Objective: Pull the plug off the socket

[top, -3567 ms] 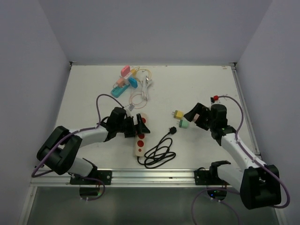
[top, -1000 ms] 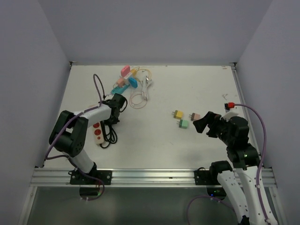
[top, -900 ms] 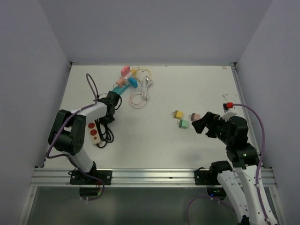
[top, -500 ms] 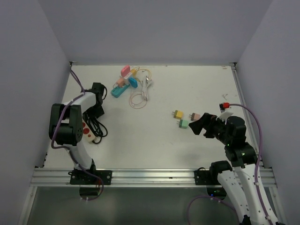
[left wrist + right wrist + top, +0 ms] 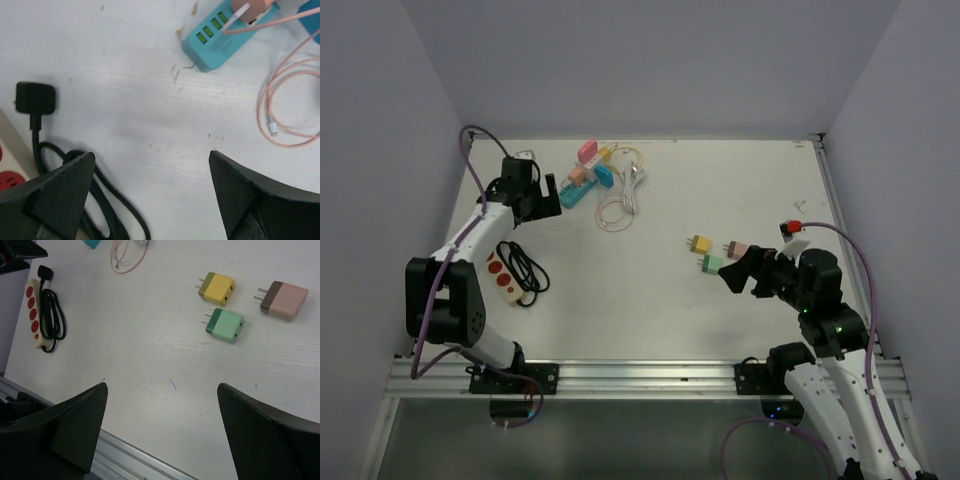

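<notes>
Plug (image 5: 35, 98) just beside left pincer (image 5: 151, 156), apart

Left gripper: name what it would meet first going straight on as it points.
Probably the teal power strip just ahead of the open left gripper. Depth is unclear, so it might touch the table first.

soft, even light from above keeps the white counter (image 5: 650, 300) bright, with faint, short shadows. the overhead view is sharp; in both wrist views the near dark fingers (image 5: 55, 190) look blurred.
</notes>
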Robot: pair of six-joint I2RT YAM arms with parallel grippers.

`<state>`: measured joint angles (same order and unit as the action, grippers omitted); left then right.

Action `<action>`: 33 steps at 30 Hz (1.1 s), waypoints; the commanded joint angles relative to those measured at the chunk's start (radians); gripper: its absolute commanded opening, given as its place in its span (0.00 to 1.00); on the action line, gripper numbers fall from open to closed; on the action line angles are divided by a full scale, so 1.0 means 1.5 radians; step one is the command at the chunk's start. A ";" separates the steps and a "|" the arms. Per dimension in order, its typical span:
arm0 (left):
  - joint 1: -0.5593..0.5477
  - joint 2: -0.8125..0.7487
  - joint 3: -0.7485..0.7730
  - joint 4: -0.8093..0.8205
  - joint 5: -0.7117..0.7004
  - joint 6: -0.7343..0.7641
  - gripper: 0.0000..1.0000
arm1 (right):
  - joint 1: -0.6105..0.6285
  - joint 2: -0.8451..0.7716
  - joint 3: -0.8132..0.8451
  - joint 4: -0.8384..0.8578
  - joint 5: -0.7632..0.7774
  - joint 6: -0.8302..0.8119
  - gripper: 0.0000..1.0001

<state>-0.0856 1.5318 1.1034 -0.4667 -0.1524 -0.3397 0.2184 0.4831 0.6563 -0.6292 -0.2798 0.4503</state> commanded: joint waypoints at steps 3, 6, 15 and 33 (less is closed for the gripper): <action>-0.003 0.092 0.047 0.134 0.114 0.080 0.99 | 0.016 -0.004 0.012 0.008 -0.020 -0.011 0.95; -0.008 0.147 0.070 0.173 0.117 0.114 1.00 | 0.023 -0.003 0.010 0.008 -0.028 -0.012 0.95; -0.008 0.251 0.112 0.278 0.113 0.178 0.96 | 0.028 0.009 0.001 0.017 -0.035 -0.011 0.95; -0.036 0.320 0.135 0.295 0.197 0.209 0.51 | 0.027 0.043 -0.004 0.005 -0.037 -0.014 0.95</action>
<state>-0.1135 2.0445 1.3258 -0.0895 0.1085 -0.0490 0.2562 0.5373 0.6502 -0.6212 -0.3061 0.4500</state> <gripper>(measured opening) 0.566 0.953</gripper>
